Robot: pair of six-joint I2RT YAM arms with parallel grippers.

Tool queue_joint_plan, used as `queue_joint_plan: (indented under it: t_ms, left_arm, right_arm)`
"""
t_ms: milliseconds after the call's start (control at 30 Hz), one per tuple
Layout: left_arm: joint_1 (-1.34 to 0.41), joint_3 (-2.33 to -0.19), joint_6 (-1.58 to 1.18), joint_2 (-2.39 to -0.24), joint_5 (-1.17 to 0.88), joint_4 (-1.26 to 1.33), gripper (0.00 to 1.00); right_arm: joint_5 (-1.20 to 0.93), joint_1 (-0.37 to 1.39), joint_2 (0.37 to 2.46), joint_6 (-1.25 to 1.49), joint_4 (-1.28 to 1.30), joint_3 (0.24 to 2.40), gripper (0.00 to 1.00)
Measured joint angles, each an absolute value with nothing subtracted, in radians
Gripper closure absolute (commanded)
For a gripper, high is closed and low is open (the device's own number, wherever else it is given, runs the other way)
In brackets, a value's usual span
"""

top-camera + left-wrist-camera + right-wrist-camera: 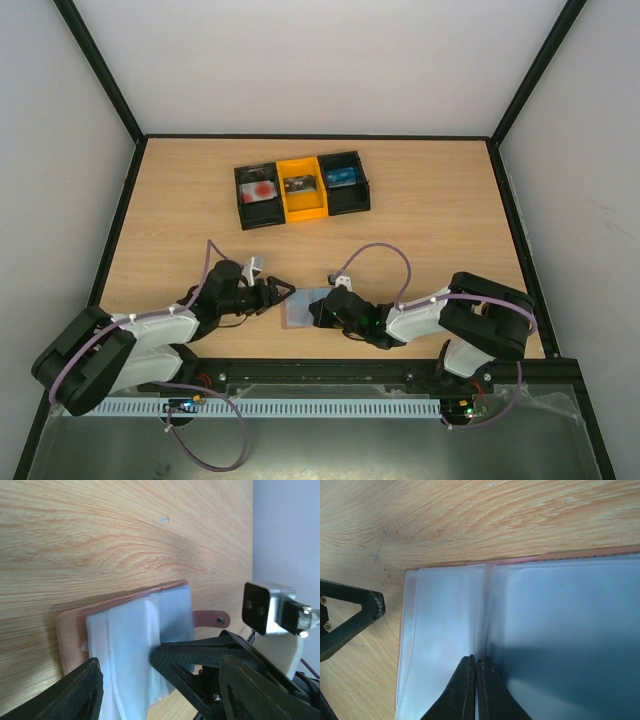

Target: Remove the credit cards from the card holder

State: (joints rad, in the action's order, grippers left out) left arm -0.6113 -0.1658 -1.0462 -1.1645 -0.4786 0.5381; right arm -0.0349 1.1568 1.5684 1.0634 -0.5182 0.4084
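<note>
Where the right claw (476, 660) is shut, the card holder (560, 625) lies beneath.

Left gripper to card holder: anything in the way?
Nothing visible: the left gripper is open beside the card holder, with only air between them; the right gripper is shut on a clear sleeve from the opposite side, off that path.

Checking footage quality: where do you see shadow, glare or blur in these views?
Top external: even light, sharp. Left wrist: the left gripper's fingers are dark and blurred up close. Right wrist: a shadow darkens the card holder beside the right gripper.
</note>
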Motion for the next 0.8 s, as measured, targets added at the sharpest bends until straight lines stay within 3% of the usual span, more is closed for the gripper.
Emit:
queue_joint_plan:
  t_ms: [467,800]
  left_arm:
    - [-0.612,-0.173,-1.011,-1.295,-0.492,0.577,0.5]
    - [-0.624,-0.173,-1.024,-1.312,-0.525,0.618,0.83]
  right_arm:
    - [-0.041,1.157,1.58,1.068,-0.549,0.404,0.96]
    - [-0.043,1.157,1.584,1.079,-0.576,0.393,0.96]
